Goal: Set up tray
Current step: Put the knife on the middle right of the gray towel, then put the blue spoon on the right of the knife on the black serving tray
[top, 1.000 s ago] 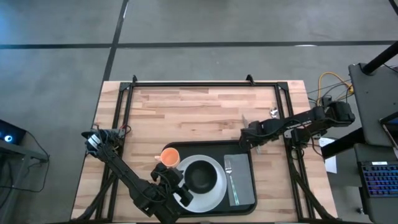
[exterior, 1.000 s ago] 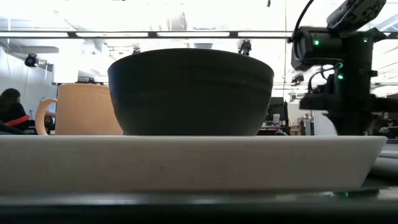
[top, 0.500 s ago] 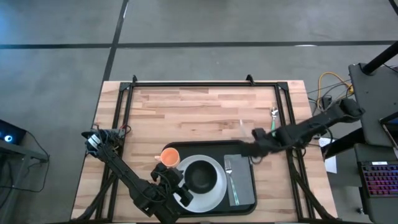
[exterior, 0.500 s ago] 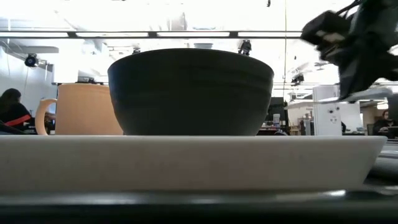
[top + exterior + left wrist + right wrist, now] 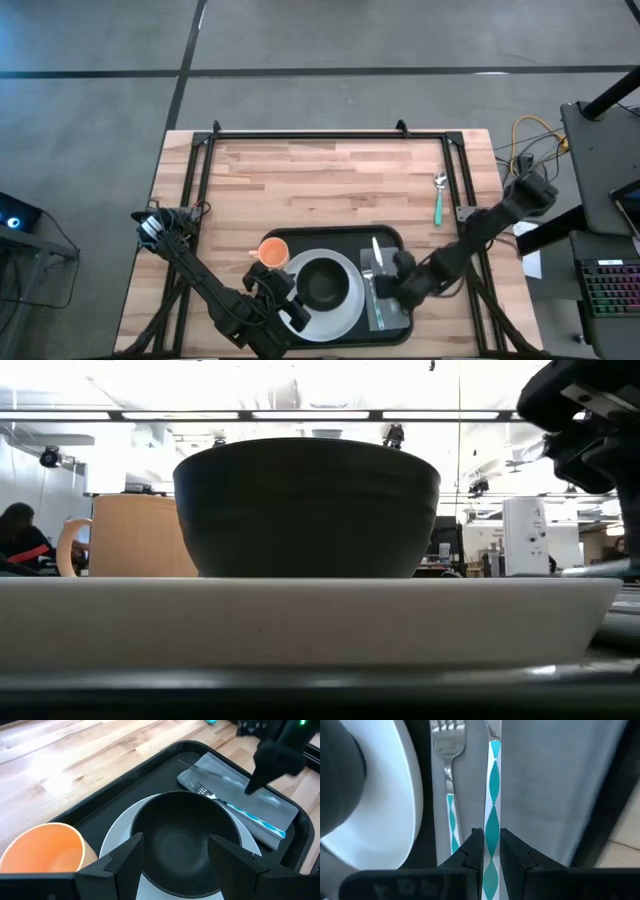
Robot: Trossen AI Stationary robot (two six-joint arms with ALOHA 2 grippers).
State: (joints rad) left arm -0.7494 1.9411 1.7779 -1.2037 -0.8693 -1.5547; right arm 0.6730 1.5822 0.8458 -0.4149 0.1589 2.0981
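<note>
The black tray holds a white plate with a black bowl on it. An orange cup and a grey napkin also sit on the tray. A fork lies on the napkin. My right gripper is low over the napkin, shut on a knife that runs parallel to the fork. My left gripper waits open at the plate's near-left side, touching nothing. A teal-handled spoon lies on the wood right of the tray. My right gripper pinches the knife's teal-and-white handle between its two fingers. The fingers come from the table's near-right side and lie along the knife. The blade points toward the far edge, over the napkin. Whether it rests on the napkin I cannot tell.
Bare wood spreads beyond the tray toward the far edge. Black frame rails run along the far side and both flanks of the table. In the low view the bowl, plate and cup fill the foreground.
My right gripper has swung from the tray's far-right corner toward the near edge and up over the napkin, turning as it went. It carried the knife, which now runs beside the fork. The left arm, plate, bowl and cup kept still.
</note>
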